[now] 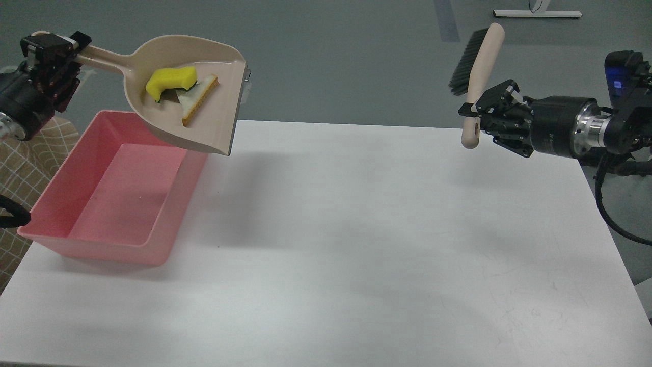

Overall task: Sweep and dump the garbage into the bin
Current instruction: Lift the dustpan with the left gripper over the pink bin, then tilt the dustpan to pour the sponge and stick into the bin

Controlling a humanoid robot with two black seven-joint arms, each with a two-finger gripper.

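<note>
We hold the beige dustpan [191,109] in our left gripper [69,51], whose fingers are pressed on the end of the dustpan's handle at the upper left of the view. The pan is lifted above the table and tilted, and its lip points down to the right, over the far right corner of the pink bin [56,232]. Both pieces of garbage lie inside the pan: the yellow sponge piece [170,81] with its green layer, and the white bread slice [197,97] with the tan crust, which touches the sponge and is partly under it. The bin stands on the left part of the white table [382,244], and its inside looks bare.

Our right gripper [476,114] is at the right side, well apart from the bin. Its fingers pinch the lower part of the handle of the brush [481,66], which stands nearly upright in the air, with the dark bristles at the top facing left.

Between the two arms the table surface shows only soft shadows. Left of the bin we see a piece of checked cloth [30,158]. Behind the table is the grey floor, and the white foot of some stand [537,14] is at the top edge.
</note>
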